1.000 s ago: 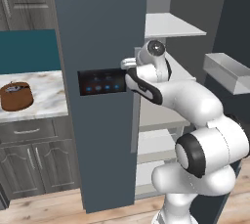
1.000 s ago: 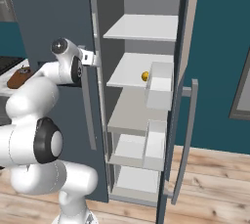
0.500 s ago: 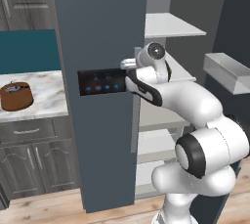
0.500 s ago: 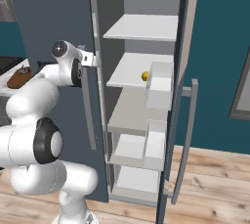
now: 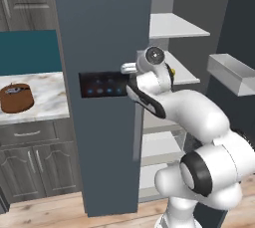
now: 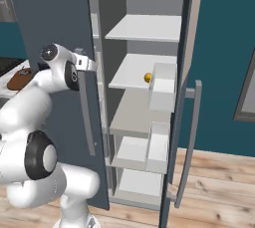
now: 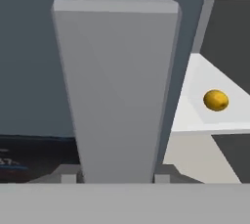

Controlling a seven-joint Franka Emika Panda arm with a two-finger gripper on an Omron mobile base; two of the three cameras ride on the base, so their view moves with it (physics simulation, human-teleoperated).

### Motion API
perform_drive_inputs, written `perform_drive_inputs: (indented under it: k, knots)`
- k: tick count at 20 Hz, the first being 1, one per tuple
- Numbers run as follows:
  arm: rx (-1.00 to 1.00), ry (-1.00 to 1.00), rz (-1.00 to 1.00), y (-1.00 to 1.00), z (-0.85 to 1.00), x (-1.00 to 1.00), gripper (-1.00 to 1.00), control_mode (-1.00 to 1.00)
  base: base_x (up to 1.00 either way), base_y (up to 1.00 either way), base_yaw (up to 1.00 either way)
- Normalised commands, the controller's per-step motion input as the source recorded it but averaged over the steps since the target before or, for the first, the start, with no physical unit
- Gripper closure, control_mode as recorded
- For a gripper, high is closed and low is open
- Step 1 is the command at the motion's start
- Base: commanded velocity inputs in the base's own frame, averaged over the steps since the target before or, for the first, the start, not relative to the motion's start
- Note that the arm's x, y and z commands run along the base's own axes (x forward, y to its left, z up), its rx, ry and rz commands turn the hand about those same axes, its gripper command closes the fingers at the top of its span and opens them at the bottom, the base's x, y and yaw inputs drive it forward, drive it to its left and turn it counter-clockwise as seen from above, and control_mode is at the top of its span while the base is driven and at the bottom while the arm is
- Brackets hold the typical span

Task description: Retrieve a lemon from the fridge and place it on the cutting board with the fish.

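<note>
On the far left of the left base view, a marble counter [image 5: 45, 95] carries the reddish-brown cutting board [image 5: 16, 98], and a small dark fish [image 5: 15, 90] lies on top of the board. Grey wood-grain cabinets [image 5: 35, 165] sit below the counter, against a teal wall.

Next comes the fridge [image 5: 104, 28], tall and slate-blue. Its left door is slightly ajar and bears a black touch panel [image 5: 103, 84] with faint blue lights. A long grey handle [image 6: 86, 112] runs down the inner edge of this door. The end effector [image 6: 90, 64] is at the top of that handle. In the hand view the handle [image 7: 116, 86] rises broad and close straight up from between the fingertips, with a fingertip at each side of its base, so the end effector looks pressed onto the handle, though the contact itself is hard to make out.

To the right of the handle the fridge stands open, showing pale grey shelves [image 6: 144, 28] stacked one above another. The lemon [image 6: 148, 77] lies on the second shelf from the top, near its right edge, just beside the white door bin [image 6: 163, 88]. In the hand view the lemon [image 7: 216, 100] sits alone on the pale shelf, well apart from the handle.

Farthest right, the right door [image 6: 185, 97] is swung wide open, edge-on to the right base view, with its own grey handle [image 6: 189, 142] on the outer face and white bins on the inner side. A wooden floor [image 6: 219, 182] runs beneath.
</note>
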Motion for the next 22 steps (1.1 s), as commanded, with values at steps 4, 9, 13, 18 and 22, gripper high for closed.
perform_drive_inputs:
  k: [4, 9, 13, 18, 22]
  knots:
    - [-0.06, 0.0, -0.18, 0.77, 0.22, -0.99, 1.0, -1.0, 0.0, 0.0, 0.0]
    - [-0.13, 0.04, -0.21, 0.99, 0.17, -1.0, 1.0, -1.0, 0.0, 0.0, 0.0]
    - [-0.12, 0.11, -0.23, 0.99, 0.24, -1.0, 1.0, -1.0, 0.0, 0.0, 0.0]
    - [-0.13, 0.07, -0.19, 0.88, 0.23, -0.74, 1.0, -1.0, 0.0, 0.0, 0.0]
    - [-0.08, 0.0, -0.13, 0.49, 0.01, -0.13, -1.0, -1.0, 0.0, 0.0, 0.0]
